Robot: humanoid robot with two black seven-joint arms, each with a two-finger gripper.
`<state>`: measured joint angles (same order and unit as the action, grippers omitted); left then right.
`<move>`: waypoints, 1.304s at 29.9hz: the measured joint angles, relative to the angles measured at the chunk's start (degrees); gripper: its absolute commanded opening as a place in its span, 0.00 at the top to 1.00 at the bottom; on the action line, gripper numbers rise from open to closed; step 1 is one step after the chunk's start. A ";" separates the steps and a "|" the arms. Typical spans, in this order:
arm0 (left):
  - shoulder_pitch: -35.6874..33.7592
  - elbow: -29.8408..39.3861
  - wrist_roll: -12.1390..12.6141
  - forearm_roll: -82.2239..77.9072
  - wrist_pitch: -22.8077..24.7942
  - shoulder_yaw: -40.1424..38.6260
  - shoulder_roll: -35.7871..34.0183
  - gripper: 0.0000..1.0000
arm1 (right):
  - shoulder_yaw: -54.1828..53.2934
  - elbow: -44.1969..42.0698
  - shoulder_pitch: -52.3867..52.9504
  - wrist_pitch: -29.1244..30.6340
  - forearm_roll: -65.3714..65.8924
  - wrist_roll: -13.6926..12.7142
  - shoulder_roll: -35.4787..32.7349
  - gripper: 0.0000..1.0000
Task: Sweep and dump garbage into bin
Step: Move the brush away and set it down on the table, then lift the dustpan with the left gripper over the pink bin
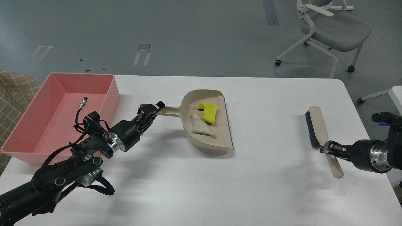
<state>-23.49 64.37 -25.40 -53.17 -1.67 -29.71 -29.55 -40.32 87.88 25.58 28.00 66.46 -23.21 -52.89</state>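
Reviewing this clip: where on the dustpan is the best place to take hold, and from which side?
Grip the dustpan by its narrow handle, coming from the bin side. The handle points left toward the bin and is slim enough for a claw, while the wide scoop carries the sponge piece and bread slice. The left claw is already closed on the handle end.

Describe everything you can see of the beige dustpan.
The beige dustpan looks like smooth plastic: a rounded scoop with raised walls, a straight open lip facing right with a dark edge strip, and a handle pointing left. It is held above the white table, right of the pink bin. The left gripper is shut on the handle. Inside lie the yellow sponge piece and, overlapping it, the bread slice.
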 measured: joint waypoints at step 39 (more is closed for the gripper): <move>0.03 0.23 -0.11 0.40 0.29 -3.82 -0.78 0.79 | -43.02 -5.43 0.10 -0.01 -14.20 0.16 26.66 0.01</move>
<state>-23.46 64.60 -25.51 -52.77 -1.38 -33.53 -30.34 -83.34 82.45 25.68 27.99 52.26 -23.04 -26.23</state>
